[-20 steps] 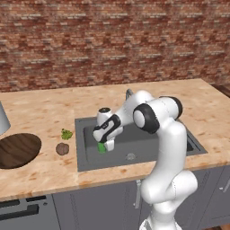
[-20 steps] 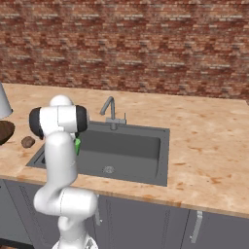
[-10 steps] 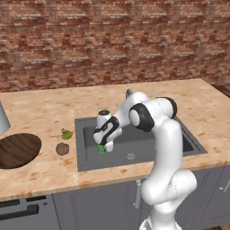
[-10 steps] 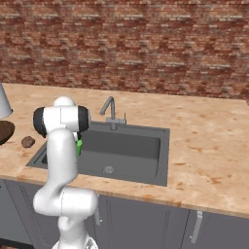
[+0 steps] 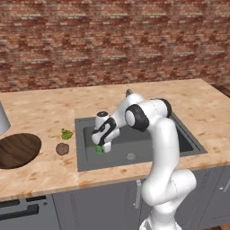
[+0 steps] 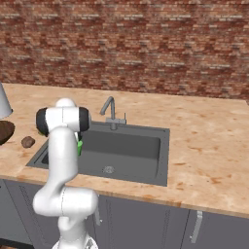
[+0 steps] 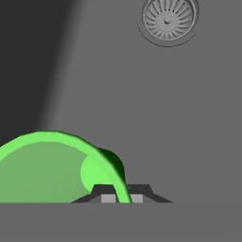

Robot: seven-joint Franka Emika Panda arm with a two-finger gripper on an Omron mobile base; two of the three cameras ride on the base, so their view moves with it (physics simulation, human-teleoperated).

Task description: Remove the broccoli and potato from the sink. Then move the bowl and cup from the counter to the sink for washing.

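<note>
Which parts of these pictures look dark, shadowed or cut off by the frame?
Hand view: a dark band shades the dark grey sink floor at left; the bright green cup is cropped at the bottom. Left base view: the dark wooden bowl is cut by the left edge.

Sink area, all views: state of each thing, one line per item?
Bright green tapered cup: held by its rim, over the sink basin.
Tool: shut on the cup's rim.
Dark grey sink: no loose item seen on its floor; round drain uncovered.
Yellow-green broccoli floret: out, on the beige counter.
Brown potato: out, on the counter.
Dark wooden bowl: on the counter, not yet moved.
</note>
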